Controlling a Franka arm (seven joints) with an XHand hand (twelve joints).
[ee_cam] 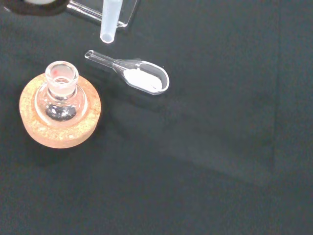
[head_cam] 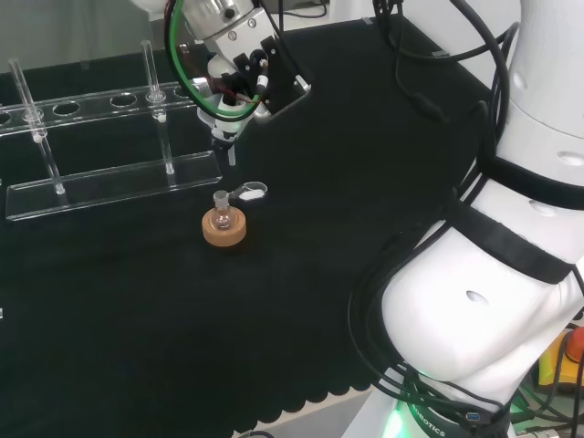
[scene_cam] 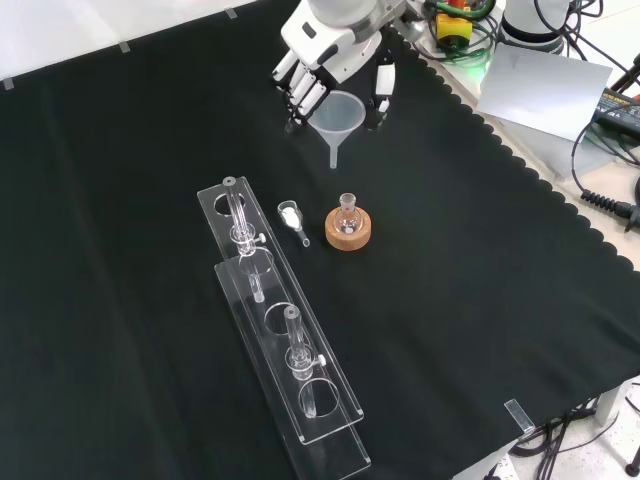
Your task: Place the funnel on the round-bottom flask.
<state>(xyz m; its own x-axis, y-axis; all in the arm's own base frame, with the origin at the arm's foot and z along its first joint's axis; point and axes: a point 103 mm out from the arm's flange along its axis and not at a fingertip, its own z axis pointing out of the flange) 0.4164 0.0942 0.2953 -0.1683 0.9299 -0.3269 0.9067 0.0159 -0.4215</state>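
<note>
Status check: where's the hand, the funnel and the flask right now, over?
Hand shut on clear plastic funnel, raised over cloth. Small round-bottom glass flask upright on cork ring stand, neck open, funnel not yet over it. Clear scoop holding white powder lies beside the stand.

No word, number or sign can be read in full anywhere. In the head view, a band of small white lettering stands on the dark base ring of the arm, well to the right of the round-bottom flask and nearer the camera. It is partly hidden by cables and the edge of the view. In the front view, a yellow box with a red button sits beyond the cloth's edge, farther off than the flask. Any marking on it is too small to make out. The flask, its cork ring and the funnel carry no readable print.
</note>
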